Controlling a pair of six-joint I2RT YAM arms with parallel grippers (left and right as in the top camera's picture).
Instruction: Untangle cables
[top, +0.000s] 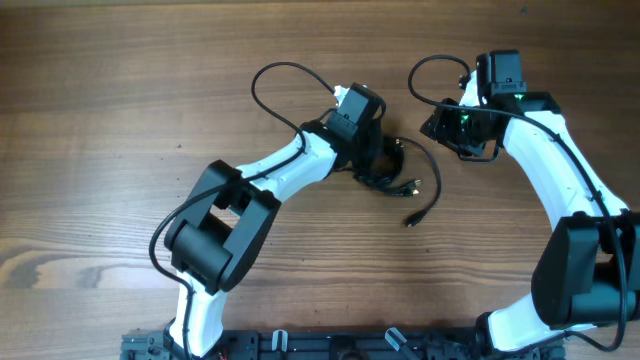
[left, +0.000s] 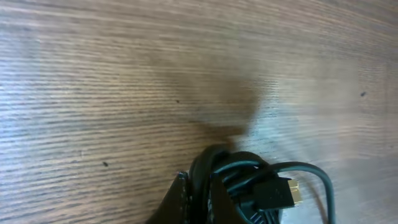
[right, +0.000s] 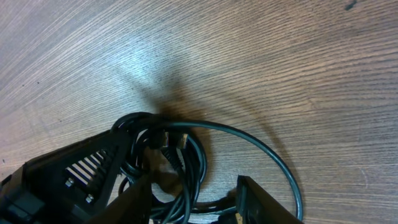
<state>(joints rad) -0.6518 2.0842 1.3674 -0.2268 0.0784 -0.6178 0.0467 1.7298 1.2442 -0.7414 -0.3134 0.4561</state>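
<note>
Lying bunched near table centre, the cables (top: 405, 185) form a knotted coil on the wooden table (top: 120, 100), with one plug end (top: 409, 220) trailing out. Left gripper (top: 372, 158) is pressed together on a loop and covers part of the coil. Right gripper (right: 196, 202) is spread just beside it, strands showing between its fingers (right: 134, 199).

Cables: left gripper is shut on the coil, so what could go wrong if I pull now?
1. The left gripper seems to pinch several strands of the cables at once; pulling may tighten the knot.
2. A plug sits inside the loops and could snag.
3. The open right gripper hangs close to the left; they might collide.
</note>
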